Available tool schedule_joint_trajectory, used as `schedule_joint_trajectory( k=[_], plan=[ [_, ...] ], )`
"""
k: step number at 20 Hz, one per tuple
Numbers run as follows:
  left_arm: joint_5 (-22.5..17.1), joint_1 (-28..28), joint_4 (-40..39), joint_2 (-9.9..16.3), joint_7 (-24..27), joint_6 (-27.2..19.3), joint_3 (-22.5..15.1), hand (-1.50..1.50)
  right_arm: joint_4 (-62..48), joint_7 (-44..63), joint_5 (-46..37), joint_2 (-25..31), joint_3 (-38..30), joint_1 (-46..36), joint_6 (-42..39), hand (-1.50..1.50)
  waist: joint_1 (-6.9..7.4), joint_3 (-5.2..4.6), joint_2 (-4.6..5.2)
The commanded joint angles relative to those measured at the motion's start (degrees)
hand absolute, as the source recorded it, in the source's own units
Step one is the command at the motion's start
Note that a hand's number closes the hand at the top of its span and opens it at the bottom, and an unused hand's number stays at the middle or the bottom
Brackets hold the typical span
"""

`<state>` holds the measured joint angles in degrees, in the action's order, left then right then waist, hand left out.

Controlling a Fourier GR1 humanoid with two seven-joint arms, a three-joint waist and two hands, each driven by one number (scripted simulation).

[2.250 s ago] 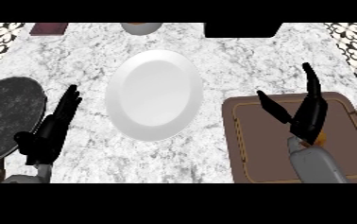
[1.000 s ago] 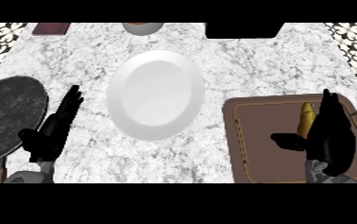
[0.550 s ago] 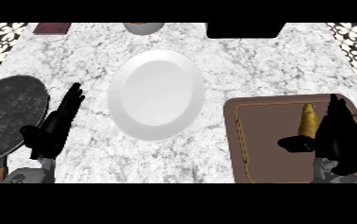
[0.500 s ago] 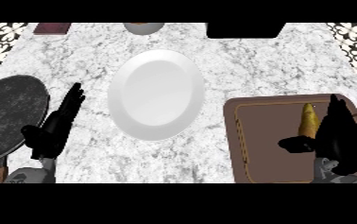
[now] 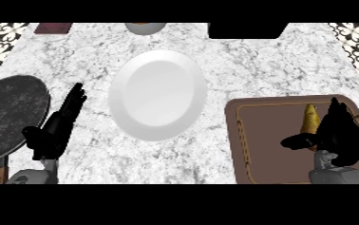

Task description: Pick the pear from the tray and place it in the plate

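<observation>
Glossy white plate (image 5: pixel 157 94) sits on veined marble-look counter (image 5: pixel 266 67); the brown tray (image 5: pixel 270 143) looks matt.

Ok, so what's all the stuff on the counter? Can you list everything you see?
pear: one, yellow-brown, on the tray, right beside the right hand
tray: one, brown, at the right side of the counter
plate: one, white, middle of the counter, nothing on it
dark round thing: one, speckled dark grey, at the left edge, partly out of view
grey bowl-like thing: one, at the far edge, only partly seen
black block: one, at the far edge, right of the middle
dark red thing: one, at the far left corner
counter: one, white and grey marble
left hand: black, open, resting at the lower left
right hand: black, over the tray, fingers curling by the pear
</observation>
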<state>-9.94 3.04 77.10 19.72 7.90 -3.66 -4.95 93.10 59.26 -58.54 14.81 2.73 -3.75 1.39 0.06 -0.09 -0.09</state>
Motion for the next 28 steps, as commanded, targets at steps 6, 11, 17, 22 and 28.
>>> schedule_joint_trajectory(
  k=[6,11,17,22,28],
  plan=[
    [2.56,-2.77,2.16,-1.12,0.5,2.67,2.61,0.0,-7.77,-3.44,-0.68,-1.41,-4.48,-2.09,0.95,-1.5,0.07,0.09,0.08],
    [4.09,0.23,-2.1,-3.92,2.38,1.27,1.55,0.0,-13.74,-11.2,0.82,-1.42,-3.35,-1.32,3.9,1.5,0.07,0.1,0.17],
    [4.97,2.36,-0.64,-3.97,-1.06,0.75,3.06,0.0,-10.81,-12.04,0.75,0.47,-3.86,-2.5,0.82,1.5,-0.06,0.09,0.1],
    [4.03,0.31,-1.99,-3.13,0.64,2.54,4.07,0.0,-3.22,-22.02,2.3,-0.4,3.96,3.71,-0.12,1.5,-0.57,0.06,-0.08],
    [2.81,0.2,-1.36,-2.46,0.66,3.94,5.24,0.0,7.78,-33.75,2.23,0.61,11.91,11.4,2.87,1.5,-0.82,0.07,-0.16]
  ],
)
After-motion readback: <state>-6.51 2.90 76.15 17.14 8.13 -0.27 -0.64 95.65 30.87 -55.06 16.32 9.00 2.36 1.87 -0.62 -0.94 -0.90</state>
